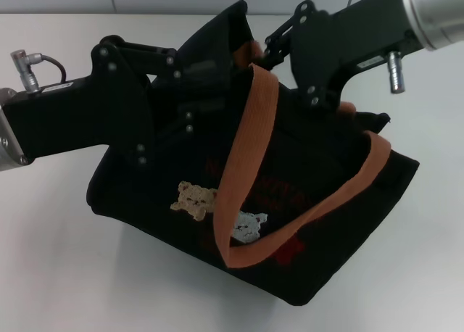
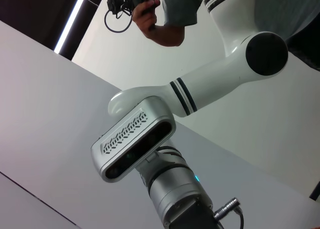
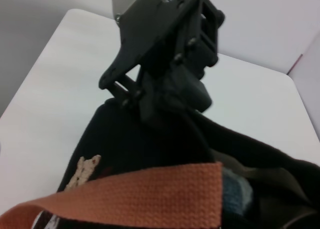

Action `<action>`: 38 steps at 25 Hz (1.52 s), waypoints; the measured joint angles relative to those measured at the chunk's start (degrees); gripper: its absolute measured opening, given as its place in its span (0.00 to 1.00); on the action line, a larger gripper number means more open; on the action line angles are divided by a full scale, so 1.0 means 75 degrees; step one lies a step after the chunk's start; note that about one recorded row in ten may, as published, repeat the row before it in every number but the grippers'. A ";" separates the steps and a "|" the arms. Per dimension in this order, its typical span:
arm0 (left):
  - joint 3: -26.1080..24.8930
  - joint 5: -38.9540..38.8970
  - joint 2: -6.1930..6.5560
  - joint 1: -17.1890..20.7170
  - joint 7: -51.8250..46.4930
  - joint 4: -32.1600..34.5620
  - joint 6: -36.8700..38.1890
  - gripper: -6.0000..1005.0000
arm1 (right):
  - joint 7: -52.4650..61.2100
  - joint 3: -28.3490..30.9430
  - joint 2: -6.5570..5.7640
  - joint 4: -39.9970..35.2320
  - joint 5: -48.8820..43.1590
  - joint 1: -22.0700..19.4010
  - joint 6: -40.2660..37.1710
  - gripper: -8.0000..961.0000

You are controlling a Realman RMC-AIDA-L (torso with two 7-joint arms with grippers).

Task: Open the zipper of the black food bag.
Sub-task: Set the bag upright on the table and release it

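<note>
Nearest, below both tools: the black food bag, standing on the white table, its bear-stitched side toward the head camera. Across that side, under the left tool: a tan bear, a white bear just beside it, red lettering around them. Draped over the same face, an orange-brown webbing handle, looping down from beneath the right tool to the bag's lower part and back up.

Further back, at the bag's top edge: the left tool, reaching in from the left and touching the raised black fabric. It is slightly open, black on black. Opposite it, on the other side of the handle's top: the right tool, coming in from the upper right, just beside the webbing. Cannot tell its state.

From the right wrist: webbing right by the lens, the tan bear above it, a strip of olive lining at the bag's mouth, then the left tool against the bag's far upper edge, table beyond.

From the left wrist, looking up and away from the bag: a silver camera unit, a white arm with black bands behind it, and farthest a person's hand holding a dark device.
</note>
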 joint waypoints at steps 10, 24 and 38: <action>0.0010 0.0000 0.0000 0.0004 0.0000 -0.0012 0.0000 0.20 | -0.0175 -0.0236 0.0009 0.0005 0.0017 -0.0024 0.0277 0.08; -0.0026 0.0000 -0.0001 0.0033 0.0000 -0.0019 -0.0022 0.20 | -0.0355 -0.0072 -0.0013 -0.0963 0.0251 -0.0733 -0.0434 0.01; -0.0049 -0.0002 0.0000 0.0000 0.0021 -0.0023 -0.0005 0.20 | -0.0435 0.0772 -0.0035 -0.0995 0.0648 -0.0886 -0.1267 0.08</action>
